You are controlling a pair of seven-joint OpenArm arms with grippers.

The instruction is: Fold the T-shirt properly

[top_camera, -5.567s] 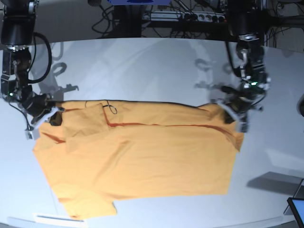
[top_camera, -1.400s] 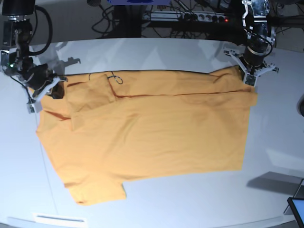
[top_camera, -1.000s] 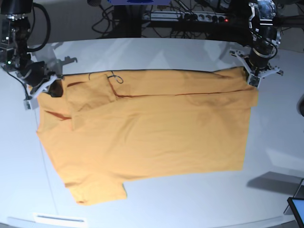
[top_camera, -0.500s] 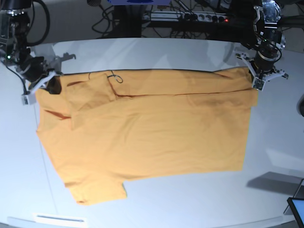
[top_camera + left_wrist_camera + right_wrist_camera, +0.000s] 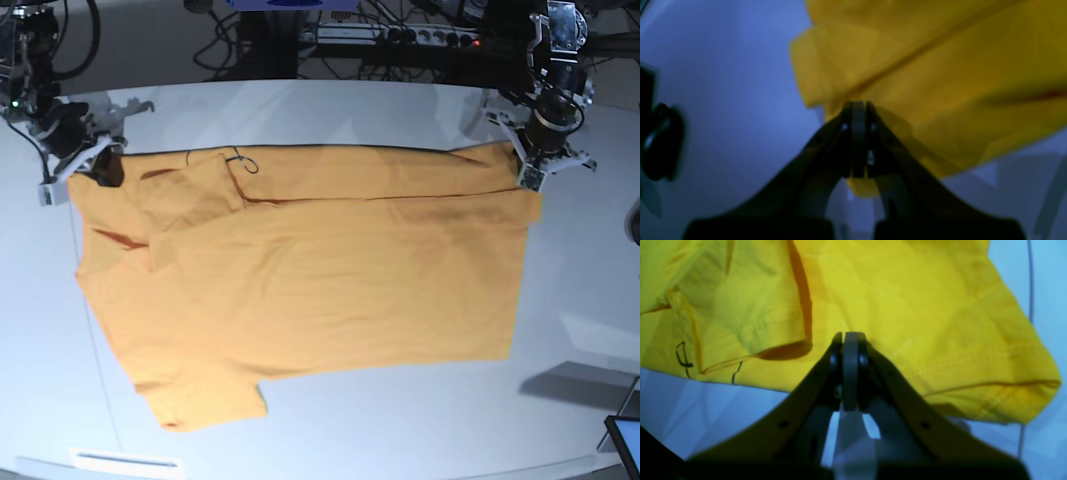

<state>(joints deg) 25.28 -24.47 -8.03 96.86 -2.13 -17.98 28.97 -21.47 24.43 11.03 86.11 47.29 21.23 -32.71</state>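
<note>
Both arms pinch the shirt's far corners.
The left gripper (image 5: 530,172) and right gripper (image 5: 88,170) each clench the T-shirt (image 5: 300,270), spread on the table (image 5: 330,110), presumably holding its far edge taut.

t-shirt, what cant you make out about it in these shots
- Left wrist view: T-shirt blurred; seams unreadable, and the shut left pincer covers the pinched spot.
- Right wrist view: right pincer hides its held edge.
- Base view: small dark mark at the far edge too tiny to identify.
</note>
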